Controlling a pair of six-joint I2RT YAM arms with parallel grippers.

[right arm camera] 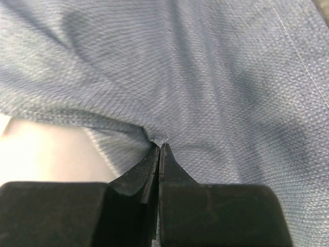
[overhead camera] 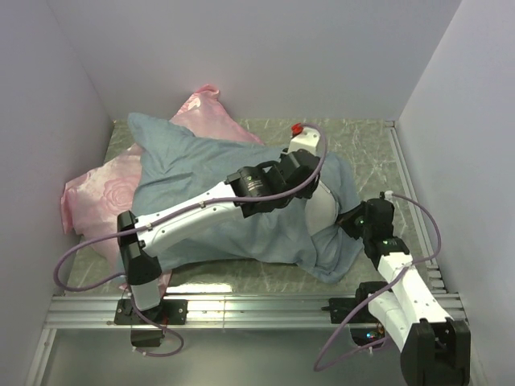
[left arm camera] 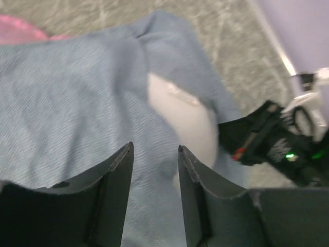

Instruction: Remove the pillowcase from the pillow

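The pillowcase point(overhead camera: 201, 169) lies slantwise on the table point(overhead camera: 374, 157). Its long axis runs from the far left down to the near right, with the mouth at the near-right end. There the pillow point(overhead camera: 323, 211) shows as a white bulge, and the rest of it is inside.

The table is grey-green and marbled, with pale walls point(overhead camera: 265, 56) on three sides and a metal rail point(overhead camera: 257, 310) along the near edge. A pink pillow point(overhead camera: 90, 191) lies partly under the pillowcase's left end, against the left wall.

The left arm point(overhead camera: 193, 217) stretches across the pillowcase and hides its middle. The left gripper point(left arm camera: 154, 149) is over the fabric just beside the bulge, its fingers partly apart and holding nothing. The right gripper point(right arm camera: 160, 146) has its fingers pressed together on the pillowcase's hem at the mouth.
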